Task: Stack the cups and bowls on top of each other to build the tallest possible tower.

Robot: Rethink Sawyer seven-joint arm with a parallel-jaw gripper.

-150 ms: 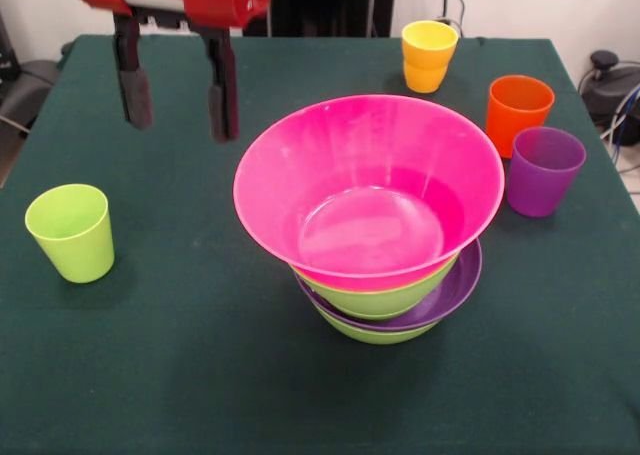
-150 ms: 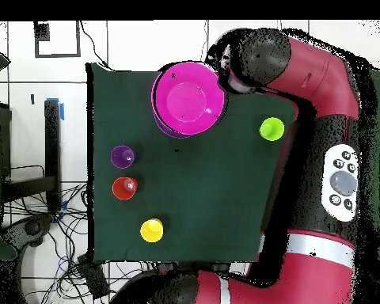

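The gripper (image 1: 178, 100) hangs above the green table (image 1: 180, 375) at the upper left of the front view, its two dark fingers (image 1: 134, 90) pointing down and set well apart; the jaws stand wide open and hold nothing; the tips are clear of the cloth and of every object.

The tower (image 1: 385, 275) stands near the middle of the table, to the right of the gripper in the front view; it is a nested stack; the pink bowl (image 1: 368, 190) sits uppermost and is the widest piece, with its inside empty; beneath it a lime green bowl (image 1: 385, 300) shows as a band, then the rim of the purple bowl (image 1: 455, 290), then a second lime green bowl (image 1: 375, 333) at the base, resting on the table.

Four cups stand upright and separate from the stack; the lime green cup (image 1: 70, 232) stands alone at the left, well apart from the tower; the yellow-orange cup (image 1: 428, 55) is at the far edge; the orange cup (image 1: 518, 113) and the purple cup (image 1: 543, 170) stand just beside each other at the right, whether touching cannot be told.

In the overhead view the arm (image 2: 320, 95) curves round the table's side and its end is beside the pink bowl's rim.
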